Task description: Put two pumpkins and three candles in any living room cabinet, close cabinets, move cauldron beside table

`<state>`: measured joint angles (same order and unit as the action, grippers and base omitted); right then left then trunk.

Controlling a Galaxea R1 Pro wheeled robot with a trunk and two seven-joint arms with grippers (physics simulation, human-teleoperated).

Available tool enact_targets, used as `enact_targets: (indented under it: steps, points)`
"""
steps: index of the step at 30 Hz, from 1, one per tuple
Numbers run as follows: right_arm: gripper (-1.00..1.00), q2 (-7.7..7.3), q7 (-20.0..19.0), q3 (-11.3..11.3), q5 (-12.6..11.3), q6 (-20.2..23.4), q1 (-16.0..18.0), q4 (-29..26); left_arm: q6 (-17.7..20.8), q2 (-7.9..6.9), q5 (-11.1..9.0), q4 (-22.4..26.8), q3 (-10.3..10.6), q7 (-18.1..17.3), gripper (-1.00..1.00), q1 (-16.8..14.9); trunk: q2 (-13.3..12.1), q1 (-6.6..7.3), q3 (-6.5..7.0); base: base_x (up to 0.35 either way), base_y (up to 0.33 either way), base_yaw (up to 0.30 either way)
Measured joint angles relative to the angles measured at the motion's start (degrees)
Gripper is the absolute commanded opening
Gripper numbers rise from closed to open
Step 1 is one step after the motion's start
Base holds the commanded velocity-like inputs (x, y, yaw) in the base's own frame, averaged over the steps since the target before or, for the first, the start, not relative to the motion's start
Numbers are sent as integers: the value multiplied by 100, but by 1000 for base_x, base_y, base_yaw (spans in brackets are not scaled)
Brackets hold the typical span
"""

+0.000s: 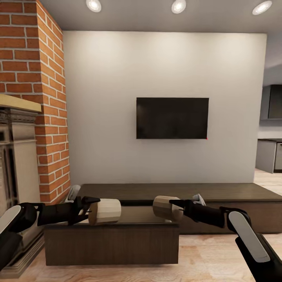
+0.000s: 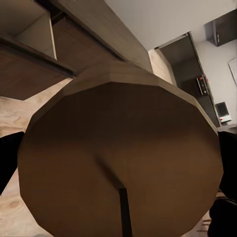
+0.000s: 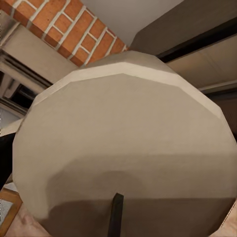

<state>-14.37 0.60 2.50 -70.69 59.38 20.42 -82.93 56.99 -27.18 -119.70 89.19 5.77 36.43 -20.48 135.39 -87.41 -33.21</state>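
Two cream-beige candles are held sideways over the low dark-brown cabinet. My left gripper is shut on the left candle, whose round end looms close in the left wrist view. My right gripper is shut on the right candle, which looks pale in the right wrist view. Both hang just above a wide drawer that is pulled out of the cabinet's left part. Its pale divided interior shows past the left candle.
A red brick chimney and a stone-coloured fireplace surround stand close on the left. A black television hangs on the pale wall above the cabinet. Light wood plank floor lies in front, and grey kitchen units stand at far right.
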Motion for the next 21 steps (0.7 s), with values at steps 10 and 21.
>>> enact_targets:
  steps: [10, 21]
  points:
    - [-100, 4, 1, 0, 14, 0, 0, 18, 9, -3, 27, -1, -4, 0, -100, 5, 0, 0, 0, 0, 239, 0]
    - [-100, 16, 14, 0, 5, 1, 1, 38, -1, -3, -7, 7, -18, -3, -100, 5, -159, 87, 72, 0, 23, 0]
